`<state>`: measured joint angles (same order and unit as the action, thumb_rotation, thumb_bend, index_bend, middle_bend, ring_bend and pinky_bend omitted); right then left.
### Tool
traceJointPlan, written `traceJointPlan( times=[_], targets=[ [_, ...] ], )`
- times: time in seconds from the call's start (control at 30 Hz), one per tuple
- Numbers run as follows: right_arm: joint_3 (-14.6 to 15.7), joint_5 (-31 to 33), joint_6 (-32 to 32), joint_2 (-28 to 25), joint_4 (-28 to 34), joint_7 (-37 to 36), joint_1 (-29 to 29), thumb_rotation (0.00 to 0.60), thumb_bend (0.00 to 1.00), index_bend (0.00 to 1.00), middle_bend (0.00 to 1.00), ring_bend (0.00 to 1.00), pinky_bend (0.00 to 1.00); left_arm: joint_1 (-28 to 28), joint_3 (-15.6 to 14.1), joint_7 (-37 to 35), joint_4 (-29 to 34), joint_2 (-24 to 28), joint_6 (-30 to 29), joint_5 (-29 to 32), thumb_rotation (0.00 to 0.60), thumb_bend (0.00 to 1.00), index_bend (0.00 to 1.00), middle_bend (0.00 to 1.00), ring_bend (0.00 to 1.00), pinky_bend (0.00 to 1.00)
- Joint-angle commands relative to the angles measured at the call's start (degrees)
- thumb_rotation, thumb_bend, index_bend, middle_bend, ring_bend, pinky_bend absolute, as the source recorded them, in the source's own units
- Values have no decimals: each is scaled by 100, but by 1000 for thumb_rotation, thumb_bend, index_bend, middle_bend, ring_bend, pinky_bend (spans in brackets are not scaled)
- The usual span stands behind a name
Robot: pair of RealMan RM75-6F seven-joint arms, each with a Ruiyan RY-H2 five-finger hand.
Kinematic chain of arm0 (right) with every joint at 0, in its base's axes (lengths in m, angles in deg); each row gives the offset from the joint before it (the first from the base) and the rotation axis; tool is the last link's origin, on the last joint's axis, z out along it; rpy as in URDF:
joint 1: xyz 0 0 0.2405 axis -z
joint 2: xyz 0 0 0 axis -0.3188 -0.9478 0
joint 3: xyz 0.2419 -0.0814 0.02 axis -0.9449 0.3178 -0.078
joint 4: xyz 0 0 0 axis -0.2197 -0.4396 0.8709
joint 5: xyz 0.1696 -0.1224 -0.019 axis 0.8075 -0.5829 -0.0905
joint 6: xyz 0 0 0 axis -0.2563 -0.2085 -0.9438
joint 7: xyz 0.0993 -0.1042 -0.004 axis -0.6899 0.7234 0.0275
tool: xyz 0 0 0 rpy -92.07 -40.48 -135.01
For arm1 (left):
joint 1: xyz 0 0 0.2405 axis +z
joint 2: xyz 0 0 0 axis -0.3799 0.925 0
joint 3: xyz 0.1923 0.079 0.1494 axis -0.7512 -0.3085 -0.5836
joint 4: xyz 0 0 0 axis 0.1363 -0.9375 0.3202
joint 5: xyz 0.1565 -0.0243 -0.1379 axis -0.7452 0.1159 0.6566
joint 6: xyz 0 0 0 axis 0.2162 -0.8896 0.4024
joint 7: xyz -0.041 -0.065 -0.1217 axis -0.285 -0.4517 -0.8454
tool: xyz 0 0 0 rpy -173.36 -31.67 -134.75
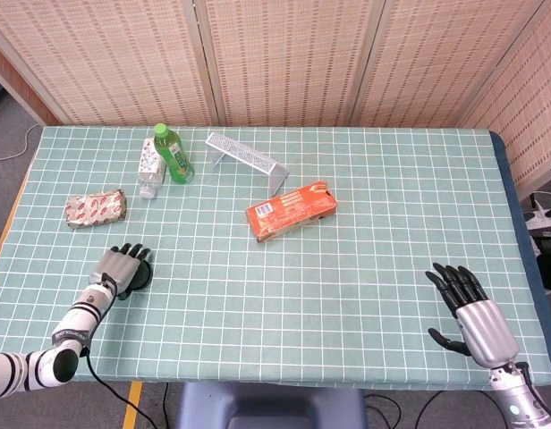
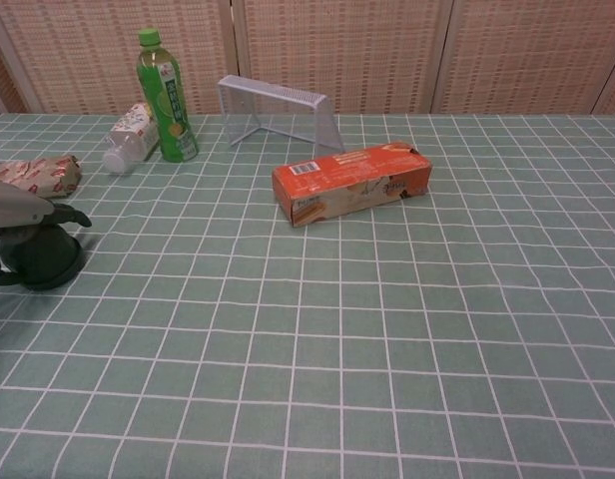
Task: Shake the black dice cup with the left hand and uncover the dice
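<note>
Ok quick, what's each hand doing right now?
Left hand: resting over the black dice cup, fingers extended; grip cannot be told.
Right hand: open, holding nothing.

Our left hand (image 1: 120,267) lies palm-down with its fingers stretched forward and loosened. Our right hand (image 1: 473,317) rests with its fingers spread, holding nothing.

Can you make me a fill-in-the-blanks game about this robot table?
1. The left hand rests on the ____ dice cup.
2. The green bottle stands ____ beside a clear bottle lying down.
3. The orange box lies in front of the white wire ____.
4. The right hand holds ____.

Missing words: black; upright; rack; nothing
</note>
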<state>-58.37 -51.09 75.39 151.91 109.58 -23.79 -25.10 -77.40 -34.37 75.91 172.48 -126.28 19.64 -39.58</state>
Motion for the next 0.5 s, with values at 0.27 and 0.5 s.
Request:
traceJointPlan(
  times=[0.27, 0.5],
  targets=[
    [-5, 3, -2, 0, 2, -1, -3, 600, 123, 0, 0, 0, 0, 169, 138, -174, -28, -6, -93, -365, 600, 374, 0, 0, 0, 70],
    [-2, -9, 3, 1, 9, 1, -3, 600, 123, 0, 0, 0, 0, 202, 161, -157, -107, -48, 31, -369, 600, 363, 0, 0, 0, 65]
  ],
)
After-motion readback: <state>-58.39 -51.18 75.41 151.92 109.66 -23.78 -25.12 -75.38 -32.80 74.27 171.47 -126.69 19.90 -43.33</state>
